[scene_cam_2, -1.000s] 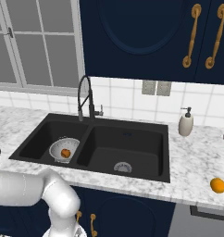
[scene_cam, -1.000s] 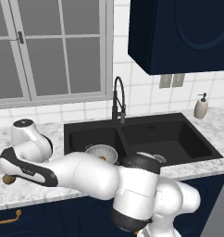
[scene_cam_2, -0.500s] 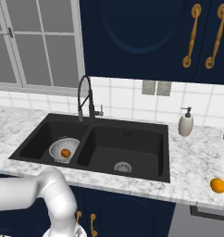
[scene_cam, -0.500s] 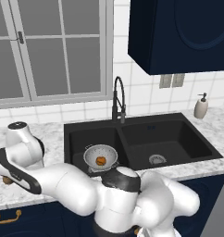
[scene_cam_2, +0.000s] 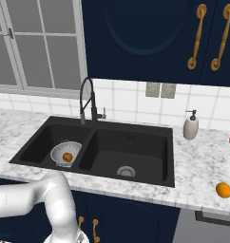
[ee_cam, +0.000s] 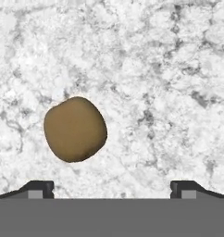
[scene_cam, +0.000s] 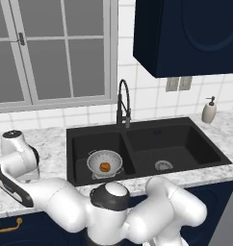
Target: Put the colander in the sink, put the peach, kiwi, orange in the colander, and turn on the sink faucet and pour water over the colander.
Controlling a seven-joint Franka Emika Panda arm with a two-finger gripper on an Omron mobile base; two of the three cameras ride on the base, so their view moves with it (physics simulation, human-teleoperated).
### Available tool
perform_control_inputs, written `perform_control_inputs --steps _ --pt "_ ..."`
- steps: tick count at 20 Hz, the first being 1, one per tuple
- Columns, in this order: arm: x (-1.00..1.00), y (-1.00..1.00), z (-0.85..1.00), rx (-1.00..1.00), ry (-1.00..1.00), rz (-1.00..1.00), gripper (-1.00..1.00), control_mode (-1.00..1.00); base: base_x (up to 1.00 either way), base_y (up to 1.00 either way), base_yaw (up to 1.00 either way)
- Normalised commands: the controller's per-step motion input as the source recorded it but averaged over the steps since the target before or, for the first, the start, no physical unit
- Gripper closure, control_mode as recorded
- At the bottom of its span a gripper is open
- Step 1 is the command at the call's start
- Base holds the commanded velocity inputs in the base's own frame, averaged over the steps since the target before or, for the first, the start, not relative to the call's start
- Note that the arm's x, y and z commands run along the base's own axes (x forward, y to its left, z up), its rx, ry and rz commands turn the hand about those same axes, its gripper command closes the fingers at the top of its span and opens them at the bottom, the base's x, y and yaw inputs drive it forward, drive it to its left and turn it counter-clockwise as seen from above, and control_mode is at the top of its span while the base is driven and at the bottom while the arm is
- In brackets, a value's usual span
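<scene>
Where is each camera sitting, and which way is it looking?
Left base view: behind the arm on its left, looking forward and down at the black double-basin sink; the white arm bends across the bottom.
Right base view: behind on the right, facing the same sink; the arm curves in at lower left.
Hand view: on the hand, looking down at the small dull-brown kiwi on marbled counter; two dark fingers stand wide open.
Both base views share the shiny silver perforated colander holding one orange-coloured fruit.
</scene>
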Motion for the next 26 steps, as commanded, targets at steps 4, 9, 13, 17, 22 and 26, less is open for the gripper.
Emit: perform_control_inputs --steps 4,9,13,17,22,26 --pt "0.14 0.27 -0.2 0.0 0.0 -0.07 -1.0 -1.0 0.0 0.0 0.0" --pt "0.19 0.25 -0.19 0.0 0.0 -0.08 -1.0 -1.0 0.0 0.0 0.0" --pt "0.08 0.08 -0.18 0.0 0.0 -0.08 -1.0 -1.0 0.0 0.0 0.0" --pt "0.0 0.05 -0.31 0.0 0.0 -0.09 -1.0 -1.0 0.0 0.0 0.0" --pt "-0.04 -0.06 -0.39 -0.03 0.0 -0.1 1.0 -1.0 0.0 0.0 0.0" --pt "0.03 -0.23 -0.12 0.0 0.0 -0.07 1.0 -1.0 0.0 0.0 0.0"
